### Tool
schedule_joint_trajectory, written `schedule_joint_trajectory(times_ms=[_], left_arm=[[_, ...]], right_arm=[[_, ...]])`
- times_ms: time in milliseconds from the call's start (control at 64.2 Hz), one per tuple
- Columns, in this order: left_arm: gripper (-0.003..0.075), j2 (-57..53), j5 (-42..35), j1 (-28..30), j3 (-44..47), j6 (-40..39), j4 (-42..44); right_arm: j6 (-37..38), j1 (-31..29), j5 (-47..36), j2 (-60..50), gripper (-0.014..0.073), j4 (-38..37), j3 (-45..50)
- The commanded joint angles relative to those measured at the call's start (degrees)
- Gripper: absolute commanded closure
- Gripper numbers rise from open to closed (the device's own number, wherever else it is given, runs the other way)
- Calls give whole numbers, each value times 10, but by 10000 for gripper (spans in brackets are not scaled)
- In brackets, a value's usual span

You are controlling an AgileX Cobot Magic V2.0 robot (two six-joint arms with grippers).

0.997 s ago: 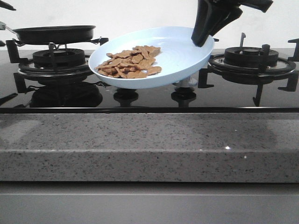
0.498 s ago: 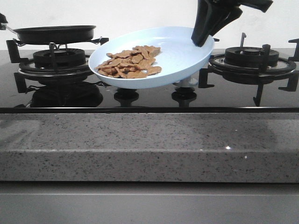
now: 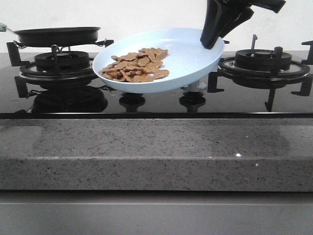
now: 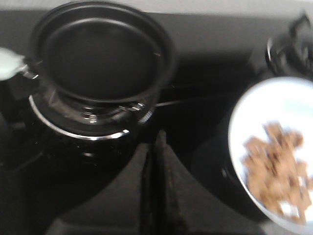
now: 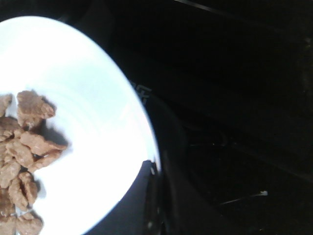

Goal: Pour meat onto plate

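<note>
**Tilted plate, loose meat: where this could slip**

Above the middle of the stove, between the two burners, the plate (image 3: pixel 188 58) hangs in the air, pinched at its far right rim by the right gripper (image 3: pixel 211 43). Its fingers are clamped on the rim, as the right wrist view confirms, with the dark fingers meeting the plate's edge. The plate tilts down toward the near left, and the meat (image 3: pixel 137 64) already lies on it, heaped on the lower left part, close to the rim.

The main hazard, as I judge it, is that tilt. The pieces are small, flat and loose, and they sit on the downhill side of a smooth shallow surface. Any further dip or a jolt could send them sliding over the low rim onto the black glass top.

A second worry is the hold itself: one edge pinch carries a wide plate whose load lies well away from the fingers. That leverage could make the rim twist or creep out of the grip.

The frying pan (image 3: pixel 56 35) sits on the far left burner (image 3: pixel 55 66) and looks bare inside in the left wrist view. The left gripper (image 4: pixel 155 161) hovers near it with its fingers pressed together, holding nothing. The plate's left edge is not far from the pan and grate, so a leftward swing could knock them.
</note>
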Motion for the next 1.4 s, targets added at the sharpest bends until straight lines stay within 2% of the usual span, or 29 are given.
schedule_joint_trajectory(times_ms=[0,156,311,420,545,747,950,1168,1386], left_arm=[[741,-52,-54,-82,-1,-101,128],[741,-116,-130,-197,81,-244,320],[741,-193,-257,-265,200,-295,416],[741,-245,-335,-282,265,-295,419],[741,-290,-389,-281,317,-295,420],[741,-309,-407,-281,333,-295,411],[741,-308,-459,-281,333,-295,411],[741,-308,-465,-281,333,-295,411],[741,-308,-465,-281,333,-295,411]], right_arm=[[-2,-1,-26,-31,652,11,-14],[-2,-1,-26,-31,652,11,-14],[-2,-1,-26,-31,652,11,-14],[-2,-1,-26,-31,652,11,-14],[-2,-1,-30,-31,652,11,-14],[5,-6,-26,-24,652,13,-33],[31,-48,2,33,652,31,-139],[31,-82,32,116,652,58,-237],[31,-84,23,168,652,59,-245]])
